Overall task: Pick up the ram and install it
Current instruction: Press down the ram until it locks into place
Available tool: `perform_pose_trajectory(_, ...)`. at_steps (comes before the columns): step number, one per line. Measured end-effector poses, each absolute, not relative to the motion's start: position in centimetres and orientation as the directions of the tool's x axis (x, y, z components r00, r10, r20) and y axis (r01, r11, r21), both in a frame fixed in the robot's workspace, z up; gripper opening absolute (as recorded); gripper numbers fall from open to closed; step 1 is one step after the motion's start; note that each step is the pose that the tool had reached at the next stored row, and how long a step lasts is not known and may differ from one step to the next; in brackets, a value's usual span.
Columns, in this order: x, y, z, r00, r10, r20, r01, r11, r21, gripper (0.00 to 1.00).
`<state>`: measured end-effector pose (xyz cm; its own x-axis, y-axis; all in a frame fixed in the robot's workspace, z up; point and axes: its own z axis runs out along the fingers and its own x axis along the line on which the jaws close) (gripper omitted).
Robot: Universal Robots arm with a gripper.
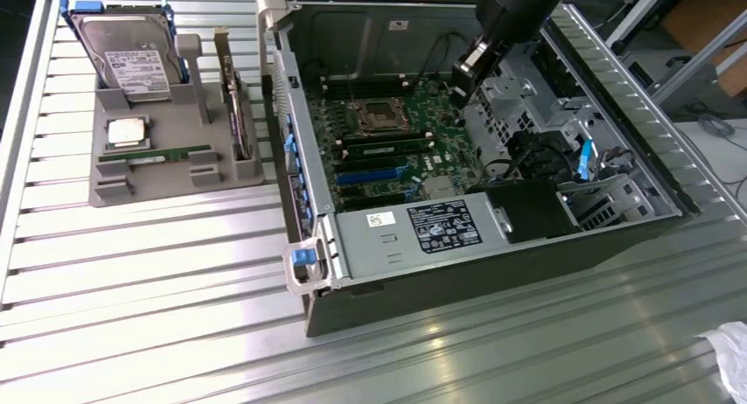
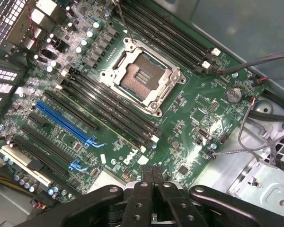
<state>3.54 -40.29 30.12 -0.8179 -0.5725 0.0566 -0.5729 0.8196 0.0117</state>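
The ram (image 1: 157,153), a thin green stick with a small white label, lies flat in the grey tray (image 1: 111,192) at the exterior view's left, outside the computer. My gripper (image 1: 460,91) hangs inside the open computer case (image 1: 631,159), above the green motherboard (image 1: 438,159) and well to the right of the tray. In the wrist view the two black fingers (image 2: 141,189) are pressed together with nothing between them, so the gripper (image 2: 152,169) is shut and empty. Below it are the open processor socket (image 2: 139,78) and long black memory slots (image 2: 109,101).
The tray also carries a silver hard drive (image 1: 135,50), a square processor chip (image 1: 126,131) and an upright card (image 1: 240,115). Inside the case sit a power supply (image 1: 438,229), drive cages (image 1: 583,194) and loose cables (image 2: 255,64). Ribbed metal table (image 1: 175,290) surrounds everything.
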Motion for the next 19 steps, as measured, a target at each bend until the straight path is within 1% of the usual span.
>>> perform_pose_trajectory(6,3.54,-40.29,30.12,-0.849,-0.526,0.057,-0.526,0.850,0.011,0.11)
perform_pose_trajectory(19,3.54,-40.29,30.11,-0.948,-0.313,0.057,-0.313,0.950,0.011,0.11)
